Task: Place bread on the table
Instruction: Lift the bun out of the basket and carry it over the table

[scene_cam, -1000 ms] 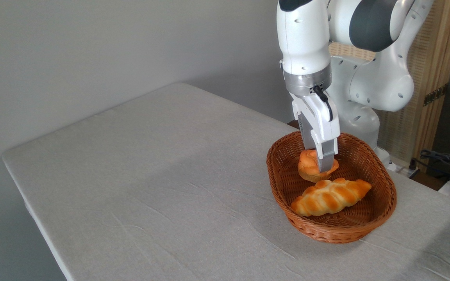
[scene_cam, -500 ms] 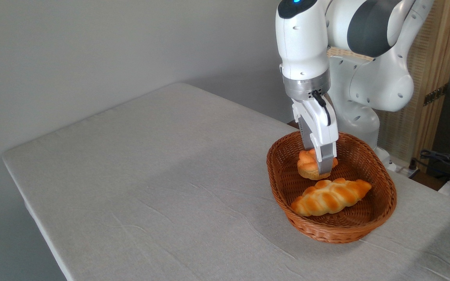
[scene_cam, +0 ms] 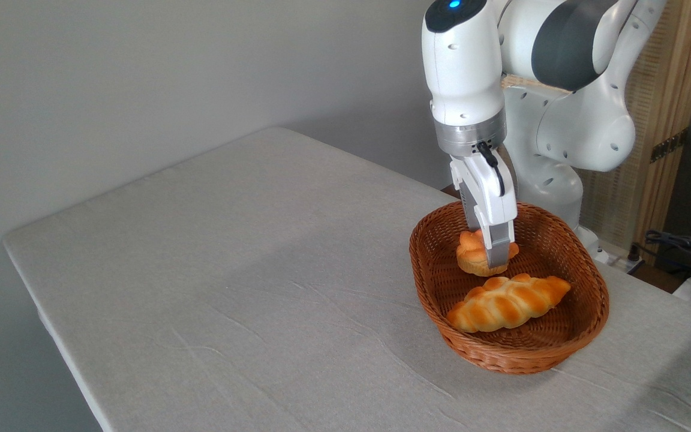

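Jaws closing on the bread (scene_cam: 474, 255), above the basket (scene_cam: 585, 327).

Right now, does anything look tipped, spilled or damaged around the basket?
Nothing stands out. The gripper is closing on the bread inside the basket; the braided loaf lies intact beside it, and the table shows only cloth wrinkles.

You've got soft, even daylight here, sharp focus throughout; a faint broad shadow crosses the bench (scene_cam: 213, 288) toward nine o'clock, no glare anywhere.
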You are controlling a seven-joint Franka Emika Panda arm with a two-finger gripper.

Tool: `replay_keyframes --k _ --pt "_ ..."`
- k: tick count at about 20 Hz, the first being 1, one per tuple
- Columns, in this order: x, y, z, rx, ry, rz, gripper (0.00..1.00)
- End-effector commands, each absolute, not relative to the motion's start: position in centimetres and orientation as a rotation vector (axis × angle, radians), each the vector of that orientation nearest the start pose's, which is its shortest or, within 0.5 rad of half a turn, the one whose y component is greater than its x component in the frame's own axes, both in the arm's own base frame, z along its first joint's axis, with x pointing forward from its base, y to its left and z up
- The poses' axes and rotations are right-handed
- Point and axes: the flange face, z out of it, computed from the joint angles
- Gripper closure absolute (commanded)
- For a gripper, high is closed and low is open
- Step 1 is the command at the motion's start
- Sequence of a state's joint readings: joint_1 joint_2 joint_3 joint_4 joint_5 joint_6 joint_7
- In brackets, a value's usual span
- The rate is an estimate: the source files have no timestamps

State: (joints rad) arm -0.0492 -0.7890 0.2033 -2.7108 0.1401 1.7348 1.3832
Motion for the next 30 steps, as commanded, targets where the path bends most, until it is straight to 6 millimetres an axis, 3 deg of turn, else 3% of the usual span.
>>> replay_keyframes --k 1,6,11,15,18,21,24,25,28,30 --pt "28.8 5.5 42.9 -2.523 2.072 0.23 0.84" --pt "29.1 5.6 43.7 -2.514 2.071 0.216 0.84" --pt "31.5 5.5 49.4 -2.485 2.051 0.099 0.83" --pt "35.7 3.5 54.4 -2.511 2.069 -0.058 0.82" --pt "40.7 -0.1 57.7 -2.608 1.977 -0.145 0.82" --pt "45.0 -5.1 57.9 -2.745 1.763 -0.213 0.8" --pt "47.4 -12.2 56.0 -2.828 1.585 -0.304 0.76" --pt "47.7 -14.8 54.6 -2.823 1.584 -0.284 0.74" --pt "48.8 -19.7 50.5 -2.808 1.611 -0.253 0.74" --pt "49.9 -21.1 48.4 -2.848 1.54 -0.274 0.7"
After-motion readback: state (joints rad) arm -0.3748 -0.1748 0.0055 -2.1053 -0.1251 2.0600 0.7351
